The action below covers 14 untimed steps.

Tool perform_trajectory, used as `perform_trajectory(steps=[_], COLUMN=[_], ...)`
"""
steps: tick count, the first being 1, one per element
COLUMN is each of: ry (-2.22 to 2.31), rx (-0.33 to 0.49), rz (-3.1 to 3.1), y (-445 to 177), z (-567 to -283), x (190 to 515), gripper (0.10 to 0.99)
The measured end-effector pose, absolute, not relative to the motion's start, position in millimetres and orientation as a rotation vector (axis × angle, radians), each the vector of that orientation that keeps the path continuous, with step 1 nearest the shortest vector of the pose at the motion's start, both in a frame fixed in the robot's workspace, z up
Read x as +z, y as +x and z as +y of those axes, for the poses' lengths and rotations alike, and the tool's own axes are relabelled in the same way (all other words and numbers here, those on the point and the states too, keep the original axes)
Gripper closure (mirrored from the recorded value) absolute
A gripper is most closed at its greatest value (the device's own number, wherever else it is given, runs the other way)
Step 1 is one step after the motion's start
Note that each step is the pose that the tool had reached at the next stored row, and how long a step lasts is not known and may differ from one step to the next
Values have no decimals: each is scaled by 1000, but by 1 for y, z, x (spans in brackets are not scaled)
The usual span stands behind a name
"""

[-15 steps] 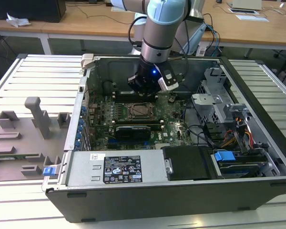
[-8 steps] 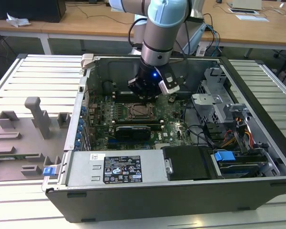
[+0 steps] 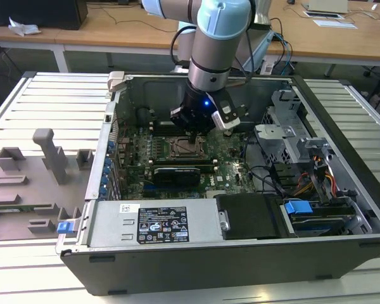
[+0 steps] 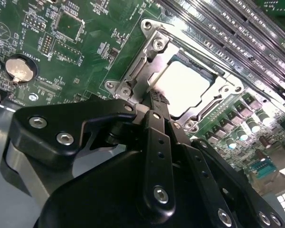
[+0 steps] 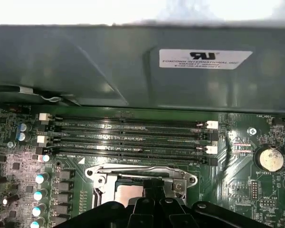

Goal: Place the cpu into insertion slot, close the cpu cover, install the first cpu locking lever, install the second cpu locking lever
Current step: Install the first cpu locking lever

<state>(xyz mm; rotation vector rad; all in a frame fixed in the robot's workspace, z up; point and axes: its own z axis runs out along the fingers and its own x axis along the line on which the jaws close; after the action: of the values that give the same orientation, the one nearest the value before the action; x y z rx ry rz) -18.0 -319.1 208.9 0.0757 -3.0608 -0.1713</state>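
One small square chip (image 4: 183, 85) is sitting flat in the socket (image 4: 154, 43), its pale, smooth metal top showing through the window of the cover plate (image 4: 141, 71), which seems to be lying down around it. Likely light, stiff and fragile, the chip is asking for an edge hold, and the thin sheet-metal cover for a push at its rim. The gripper (image 4: 157, 99) is hanging pinched together with nothing seen between its tips, at the cover's far edge, over the green circuit board (image 4: 85, 52), which is glossy and studded with tiny parts.
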Motion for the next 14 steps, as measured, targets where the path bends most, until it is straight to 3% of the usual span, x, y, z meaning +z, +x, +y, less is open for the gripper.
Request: perform_trajectory(steps=[14], ry=[76], rx=[-172], rz=[-3061], y=[-18], z=[-319], x=[215], gripper=[980])
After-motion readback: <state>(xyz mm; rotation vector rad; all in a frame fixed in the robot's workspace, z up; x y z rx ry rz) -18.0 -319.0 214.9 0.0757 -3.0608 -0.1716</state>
